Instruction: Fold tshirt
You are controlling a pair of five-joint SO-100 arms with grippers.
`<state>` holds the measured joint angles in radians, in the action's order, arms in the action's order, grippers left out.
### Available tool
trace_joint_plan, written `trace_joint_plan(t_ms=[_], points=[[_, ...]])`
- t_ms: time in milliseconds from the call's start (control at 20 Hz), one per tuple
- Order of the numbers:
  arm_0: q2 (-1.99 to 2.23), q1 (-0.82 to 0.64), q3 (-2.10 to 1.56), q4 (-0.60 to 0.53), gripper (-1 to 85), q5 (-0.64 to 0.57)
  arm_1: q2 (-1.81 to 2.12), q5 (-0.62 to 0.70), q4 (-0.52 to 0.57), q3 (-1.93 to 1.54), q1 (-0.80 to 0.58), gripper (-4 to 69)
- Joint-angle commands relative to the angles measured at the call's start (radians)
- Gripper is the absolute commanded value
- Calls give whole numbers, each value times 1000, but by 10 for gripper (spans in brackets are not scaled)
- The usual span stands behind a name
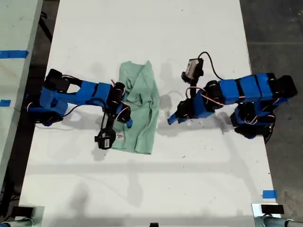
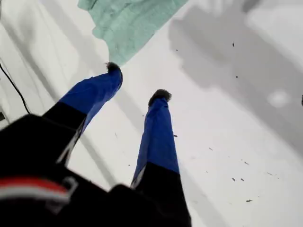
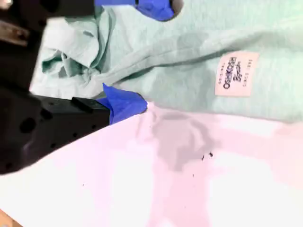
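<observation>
1. Both arms (image 1: 75,94): blue printed shells w/ black servo blocks at the joints; second arm (image 1: 246,92) same build.
2. Thin red/white/black wires loop along each arm; a black cable arcs to the cam on the arm at exterior view's right.
3. Wrist cams: black module (image 1: 105,140) on one arm, grey-black box (image 1: 193,68) on the other.
4. My first gripper (image 2: 137,84): two long blue fingers (image 2: 156,137), dark fuzzy tips, black base w/ red-white stripe.
5. My second gripper (image 3: 139,56): blue pointed tips, black matte body w/ small screw holes.
</observation>
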<state>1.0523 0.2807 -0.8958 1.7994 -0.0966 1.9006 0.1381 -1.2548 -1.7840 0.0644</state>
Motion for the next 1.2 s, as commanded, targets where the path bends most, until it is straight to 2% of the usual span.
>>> trace_joint_plan(t_ms=[0,150,400,800,1150], points=[[160,44,-87,15,247,54,41,-26,37,29,29,170],[356,71,-376,-158,238,107,-44,-54,46,98,64,182],[604,81,-703,-310,257,201,-290,-77,31,327,118,208],[736,115,-831,-310,283,261,-580,-91,-92,689,143,230],[661,104,-881,-457,283,236,-687,-67,-94,732,104,232]])
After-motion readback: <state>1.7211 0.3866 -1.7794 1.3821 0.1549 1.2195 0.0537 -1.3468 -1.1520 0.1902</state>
